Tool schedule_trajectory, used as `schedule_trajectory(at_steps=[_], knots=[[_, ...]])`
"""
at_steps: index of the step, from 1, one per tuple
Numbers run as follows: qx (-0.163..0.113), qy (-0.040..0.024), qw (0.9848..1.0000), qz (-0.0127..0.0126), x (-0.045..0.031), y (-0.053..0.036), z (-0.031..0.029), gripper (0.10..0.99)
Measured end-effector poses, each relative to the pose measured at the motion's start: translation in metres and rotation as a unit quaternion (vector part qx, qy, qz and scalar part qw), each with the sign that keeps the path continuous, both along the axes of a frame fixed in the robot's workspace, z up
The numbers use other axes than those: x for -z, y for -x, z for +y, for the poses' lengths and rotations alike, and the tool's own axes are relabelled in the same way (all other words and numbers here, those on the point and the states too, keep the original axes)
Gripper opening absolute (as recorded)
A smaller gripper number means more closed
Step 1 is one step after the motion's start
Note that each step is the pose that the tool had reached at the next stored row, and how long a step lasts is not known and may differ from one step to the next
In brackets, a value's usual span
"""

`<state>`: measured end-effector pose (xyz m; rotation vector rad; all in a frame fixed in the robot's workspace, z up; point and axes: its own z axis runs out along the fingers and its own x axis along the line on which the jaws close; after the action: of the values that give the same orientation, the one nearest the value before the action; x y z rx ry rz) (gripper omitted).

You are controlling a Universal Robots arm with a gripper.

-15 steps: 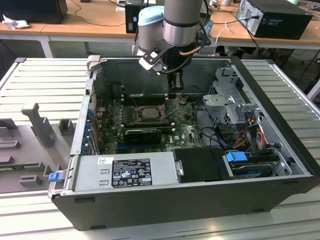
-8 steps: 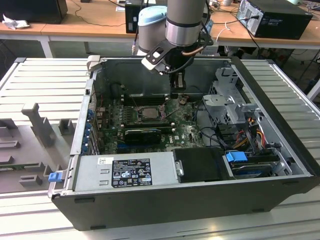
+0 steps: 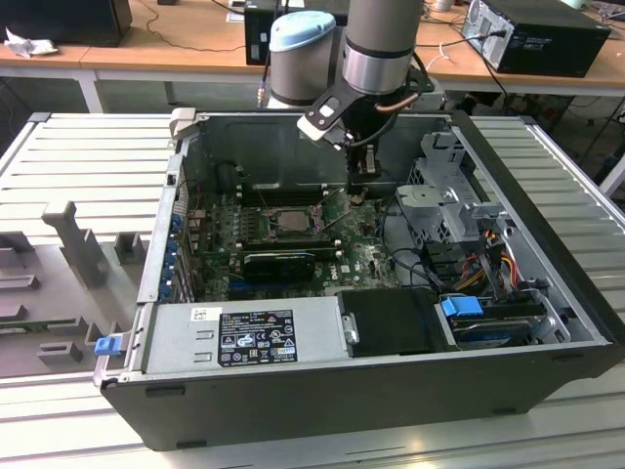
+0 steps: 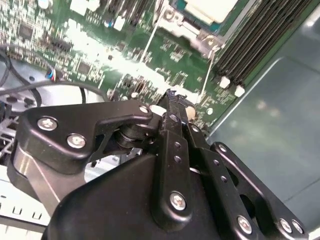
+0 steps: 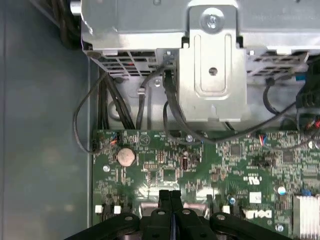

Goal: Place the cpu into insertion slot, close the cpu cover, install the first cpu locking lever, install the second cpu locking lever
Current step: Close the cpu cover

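While its fingers [image 5: 164,200] sit pressed together w/ nothing seen between them, gripper [image 3: 359,192] hangs low over the green board [image 5: 165,160] inside the case [image 3: 391,401]. Cpu [image 4: 210,6] lies in the slot [image 3: 275,221], just to the exterior view's left of gripper.

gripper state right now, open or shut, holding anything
Gripper: shut, nothing visible in its grip, tip just above the green motherboard.

Open above, crowded beside
Above the insertion slot [image 3: 290,220] the case [image 3: 264,147] is open; drive cage [image 3: 454,205] and loose cables [image 3: 410,259] crowd the exterior view's right.
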<state>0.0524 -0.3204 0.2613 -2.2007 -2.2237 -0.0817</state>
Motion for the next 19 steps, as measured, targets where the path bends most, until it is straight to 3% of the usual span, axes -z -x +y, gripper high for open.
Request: schedule_trajectory(at_steps=[2, 5, 10, 19], knots=[[-0.012, 0.0001, 0.9999, 0.0005, 0.0024, -0.0052, 0.0000, 0.106], [-0.022, 0.0000, 0.9997, 0.0033, 0.0132, -0.0102, -0.0012, 0.106], [-0.023, 0.0000, 0.9997, 0.0062, 0.0146, -0.0078, -0.0014, 0.106], [-0.023, 0.0000, 0.9997, 0.0062, 0.0147, -0.0017, -0.0014, 0.106]])
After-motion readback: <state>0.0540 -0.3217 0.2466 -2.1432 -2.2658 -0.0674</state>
